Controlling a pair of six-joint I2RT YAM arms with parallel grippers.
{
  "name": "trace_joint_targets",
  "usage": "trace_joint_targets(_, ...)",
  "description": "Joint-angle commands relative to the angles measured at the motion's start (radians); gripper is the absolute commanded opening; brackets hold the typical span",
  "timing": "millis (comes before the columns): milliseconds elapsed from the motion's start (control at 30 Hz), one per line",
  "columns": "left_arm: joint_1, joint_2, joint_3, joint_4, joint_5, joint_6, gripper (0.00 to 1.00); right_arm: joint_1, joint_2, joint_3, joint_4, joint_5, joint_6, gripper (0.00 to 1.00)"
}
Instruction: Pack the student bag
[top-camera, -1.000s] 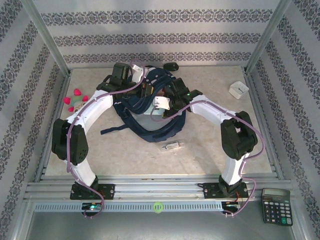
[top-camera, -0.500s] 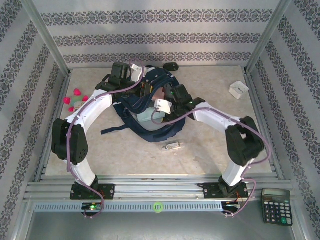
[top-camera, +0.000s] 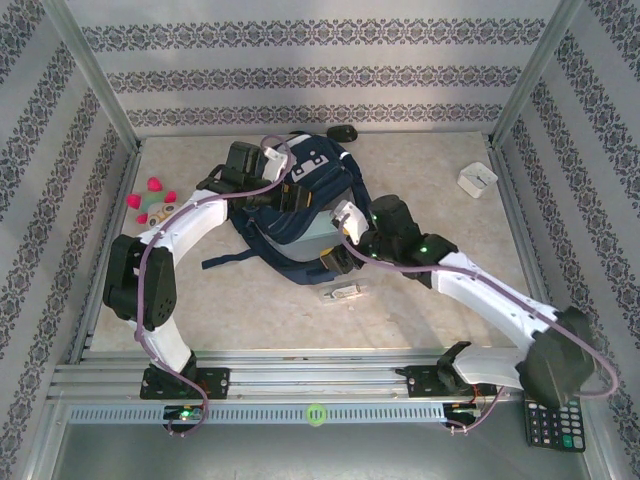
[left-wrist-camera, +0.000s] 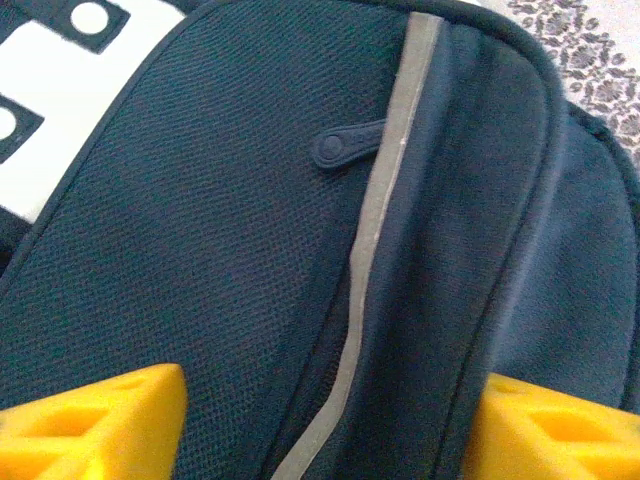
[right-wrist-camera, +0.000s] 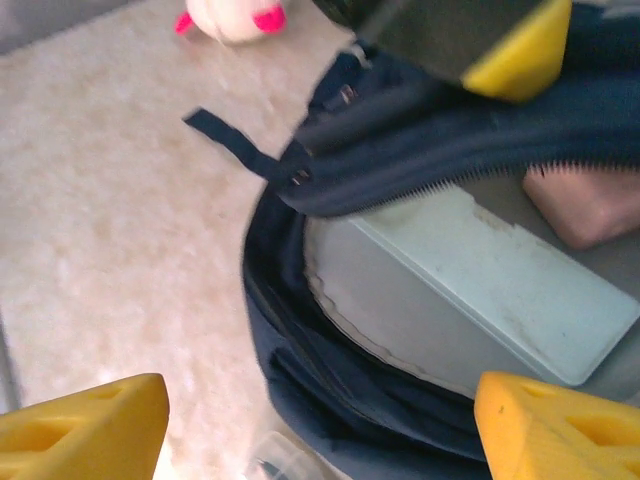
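Bag status: student bag (top-camera: 318, 170) lies at the far middle of the table (top-camera: 250, 320), main mouth unzipped and facing the near edge

Left gripper (left-wrist-camera: 330, 420) sits over the bag's navy front panel by the reflective stripe, fingers spread wide, nothing between them

Right gripper (right-wrist-camera: 320, 430) hangs at the open mouth on the near-right side of the bag, fingers also wide apart, empty

Packed so far: pale flat box (right-wrist-camera: 470, 290) lying inside the mouth, pink block (right-wrist-camera: 585, 205) touching its far side, tucked under the zipper edge. Can't tell what else is deeper in

Loose, likely left to pack: calculator (top-camera: 553, 410) off the table past the near right corner, white box (top-camera: 477, 178) near the far right corner, pink-and-red toy (top-camera: 150, 197) at the left edge, small clear packet (top-camera: 345, 293) just beside the bag's near side

My read: partway through, at least two items in, several out, zip not closed
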Motion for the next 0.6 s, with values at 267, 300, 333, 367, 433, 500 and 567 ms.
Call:
trace_joint_targets(267, 0.134, -0.212, -0.199, 0.014, -0.133, -0.224, 0.75, 0.032, 0.171, 0.233, -0.292, 0.149, -0.244, 0.83)
trace_joint_targets(300, 0.146, -0.225, -0.221, 0.011, -0.137, -0.231, 0.76, 0.031, 0.202, 0.246, -0.293, 0.145, -0.250, 0.83)
trace_joint_targets(333, 0.161, -0.238, -0.245, 0.010, -0.139, -0.243, 0.76, 0.030, 0.236, 0.255, -0.288, 0.137, -0.256, 0.83)
trace_joint_targets(367, 0.177, -0.248, -0.267, 0.010, -0.136, -0.254, 0.76, 0.027, 0.267, 0.258, -0.275, 0.125, -0.260, 0.82)
trace_joint_targets(433, 0.200, -0.260, -0.301, 0.013, -0.127, -0.270, 0.76, 0.020, 0.327, 0.257, -0.257, 0.107, -0.279, 0.80)
trace_joint_targets(500, 0.217, -0.266, -0.329, 0.019, -0.121, -0.264, 0.76, 0.014, 0.391, 0.248, -0.250, 0.104, -0.311, 0.78)
trace_joint_targets(567, 0.232, -0.265, -0.347, 0.025, -0.120, -0.250, 0.76, 0.004, 0.457, 0.235, -0.257, 0.106, -0.359, 0.76)
